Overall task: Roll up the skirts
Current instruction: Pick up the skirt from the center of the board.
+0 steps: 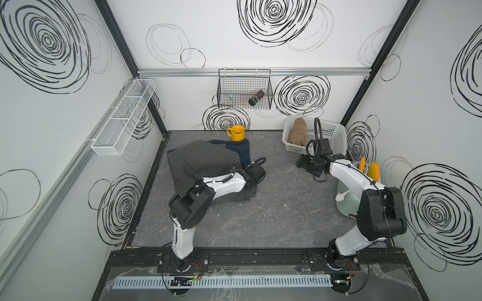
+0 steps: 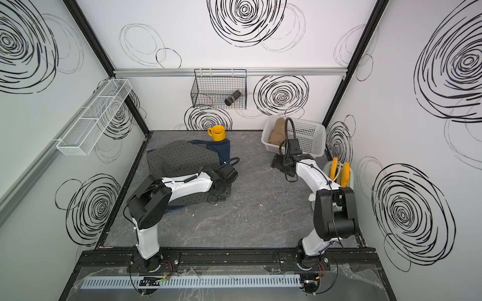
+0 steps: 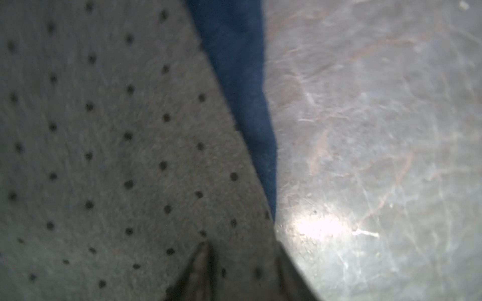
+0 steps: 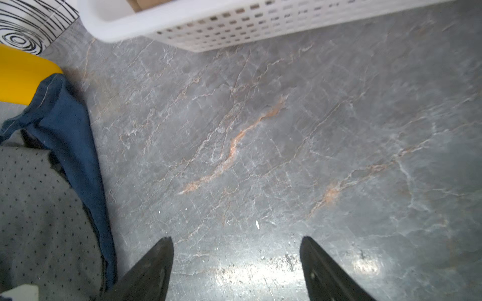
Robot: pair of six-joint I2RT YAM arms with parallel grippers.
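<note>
The dark grey dotted skirt (image 1: 203, 161) (image 2: 182, 159) lies spread at the table's left, over the dark blue denim skirt (image 1: 241, 152) (image 2: 221, 151). In the left wrist view the dotted cloth (image 3: 104, 156) runs between the fingers of my left gripper (image 3: 243, 251), which is closing on its right edge beside the denim strip (image 3: 234, 65). From above the left gripper (image 1: 247, 191) is mostly hidden under its wrist. The rolled tan skirt (image 1: 297, 133) (image 2: 277, 131) sits in the white basket (image 1: 331, 135). My right gripper (image 4: 236, 241) (image 1: 300, 163) stands open and empty over bare table, in front of the basket.
A yellow mug (image 1: 236, 133) (image 4: 20, 75) stands just behind the denim's far end. A pale green bin (image 1: 349, 194) with yellow items is at the right wall. A black wire basket (image 1: 245, 88) and a white mesh shelf (image 1: 122, 117) hang on the walls.
</note>
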